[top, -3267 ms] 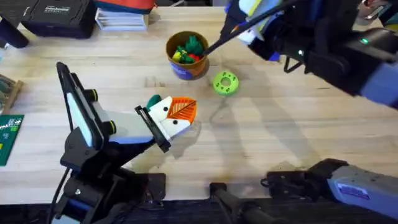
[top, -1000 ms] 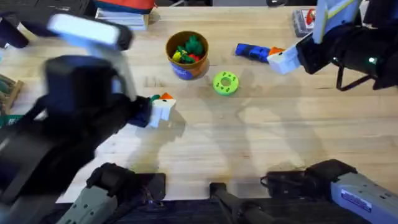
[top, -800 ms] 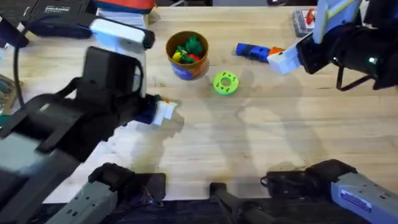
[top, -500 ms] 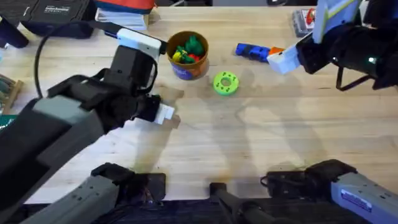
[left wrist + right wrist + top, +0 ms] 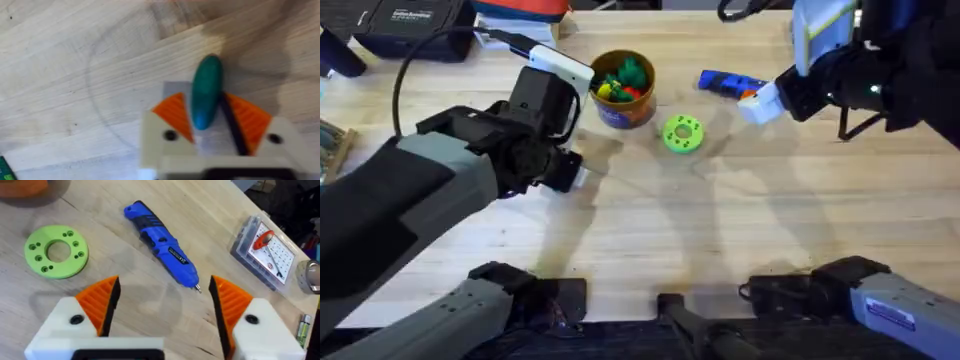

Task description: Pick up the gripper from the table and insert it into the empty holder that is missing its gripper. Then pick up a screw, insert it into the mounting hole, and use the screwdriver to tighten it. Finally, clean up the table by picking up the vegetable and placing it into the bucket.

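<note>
My left gripper [image 5: 209,112] is shut on the vegetable [image 5: 207,93], a small dark-green oval pinched between the orange pads above bare wood. In the overhead view the left gripper [image 5: 572,172] hangs just left of and nearer than the bucket [image 5: 620,88], an orange cup with a blue label holding several toy pieces. The blue screwdriver [image 5: 725,83] lies on the table right of the bucket. My right gripper [image 5: 760,100] hovers at its tip end. In the right wrist view the right gripper [image 5: 165,297] is open and holds nothing, with the screwdriver [image 5: 162,242] lying beyond its fingers.
A flat light-green disc with holes [image 5: 682,133] lies between the bucket and the right gripper, and the disc [image 5: 56,251] also appears in the right wrist view. A clear parts box [image 5: 265,250] sits at the far right. Dark cases and books [image 5: 410,20] line the far left edge.
The left gripper has shifted slightly left and away, carrying the vegetable. The right gripper has shifted slightly left near the screwdriver's tip.
</note>
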Controlling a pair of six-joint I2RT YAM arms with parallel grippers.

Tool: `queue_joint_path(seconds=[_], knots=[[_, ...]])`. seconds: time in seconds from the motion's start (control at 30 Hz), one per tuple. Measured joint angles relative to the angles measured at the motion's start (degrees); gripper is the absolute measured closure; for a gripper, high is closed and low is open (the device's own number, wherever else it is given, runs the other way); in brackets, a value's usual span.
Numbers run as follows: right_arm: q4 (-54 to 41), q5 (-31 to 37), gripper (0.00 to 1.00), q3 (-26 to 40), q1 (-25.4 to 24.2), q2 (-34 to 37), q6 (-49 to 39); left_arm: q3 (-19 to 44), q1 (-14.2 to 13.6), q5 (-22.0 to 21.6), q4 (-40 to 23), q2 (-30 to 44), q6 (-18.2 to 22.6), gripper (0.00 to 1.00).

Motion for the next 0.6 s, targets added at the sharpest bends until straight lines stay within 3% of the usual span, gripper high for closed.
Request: queue_joint_path(seconds=[0.1, 0.13, 0.4, 0.57, 0.6], knots=[[0.0, 0.0, 0.007, 0.0, 0.0, 0.51, 0.0, 0.27, -0.06, 0.17, 0.03, -0.02, 1.14, 0.955], [0.04, -0.02, 0.007, 0.0, 0.0, 0.51, 0.0, 0.6, -0.16, 0.2, -0.11, -0.02, 1.24, 0.982], [0.04, -0.01, 0.007, 0.0, 0.0, 0.51, 0.0, 1.89, -0.09, 0.22, -0.61, 0.04, 1.47, 0.992], [0.24, 0.0, 0.007, 0.0, 0.0, 0.53, 0.0, 8.03, -0.09, 0.2, -3.13, 0.17, 1.5, 0.992], [0.26, 0.0, 0.007, 0.0, 0.0, 0.51, -0.01, 9.03, -0.09, 0.16, -3.19, 0.15, 1.79, 0.928]])
